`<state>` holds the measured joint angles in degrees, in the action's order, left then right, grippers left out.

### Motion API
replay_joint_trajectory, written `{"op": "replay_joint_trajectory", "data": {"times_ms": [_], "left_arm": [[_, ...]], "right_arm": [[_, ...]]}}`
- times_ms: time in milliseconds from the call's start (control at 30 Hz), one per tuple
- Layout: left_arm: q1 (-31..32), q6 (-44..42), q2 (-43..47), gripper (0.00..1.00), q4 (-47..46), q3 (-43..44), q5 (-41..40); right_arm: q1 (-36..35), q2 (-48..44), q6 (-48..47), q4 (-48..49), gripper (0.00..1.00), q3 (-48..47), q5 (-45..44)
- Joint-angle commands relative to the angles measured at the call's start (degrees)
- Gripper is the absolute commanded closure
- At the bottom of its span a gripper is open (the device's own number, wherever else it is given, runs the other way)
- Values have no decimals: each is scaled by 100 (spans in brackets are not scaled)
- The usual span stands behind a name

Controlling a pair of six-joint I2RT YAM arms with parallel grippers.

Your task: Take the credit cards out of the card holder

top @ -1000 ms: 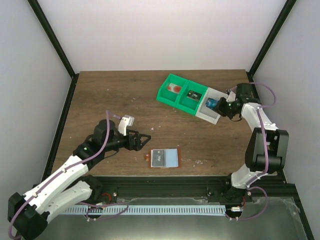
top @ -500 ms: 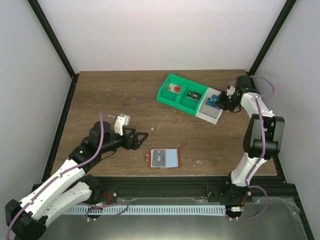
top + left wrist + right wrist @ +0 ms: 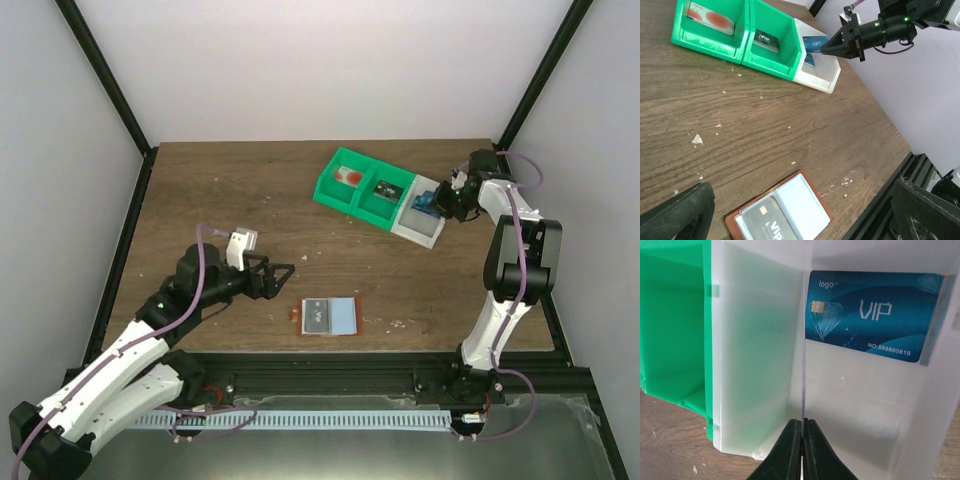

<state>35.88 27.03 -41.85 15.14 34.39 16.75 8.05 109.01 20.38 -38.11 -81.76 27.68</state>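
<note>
Black-fingered right gripper [image 3: 802, 429] was pinched shut on a thin blue card [image 3: 815, 43] over the white bin [image 3: 755, 340]; a second blue card [image 3: 872, 315] lay inside. Left gripper [image 3: 288, 278] stood wide, empty, near the card holder [image 3: 328, 316], which was open flat on the table [image 3: 220, 190].

The right gripper [image 3: 802, 426] rises from the bottom centre of the frame, its black fingers [image 3: 788, 452] pinched on a thin card [image 3: 803, 355] seen edge-on as a vertical line. A blue card [image 3: 872, 315] marked VIP lies at upper right inside the white compartment [image 3: 755, 350]. A green tray [image 3: 670, 315] fills the left, with the wooden table [image 3: 670, 440] at lower left.
</note>
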Motion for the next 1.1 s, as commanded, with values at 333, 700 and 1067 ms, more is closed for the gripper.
{"op": "replay_joint_trajectory", "data": {"times_ms": [333, 700, 1067], "left_arm": [[-33, -31, 89, 2, 34, 2, -211], [-28, -65, 71, 2, 86, 31, -259], [-32, -57, 54, 2, 78, 24, -296]], "right_arm": [[65, 511, -149, -112, 96, -593, 42], [65, 790, -14, -93, 91, -912, -49], [62, 862, 102, -197, 82, -1162, -410]]}}
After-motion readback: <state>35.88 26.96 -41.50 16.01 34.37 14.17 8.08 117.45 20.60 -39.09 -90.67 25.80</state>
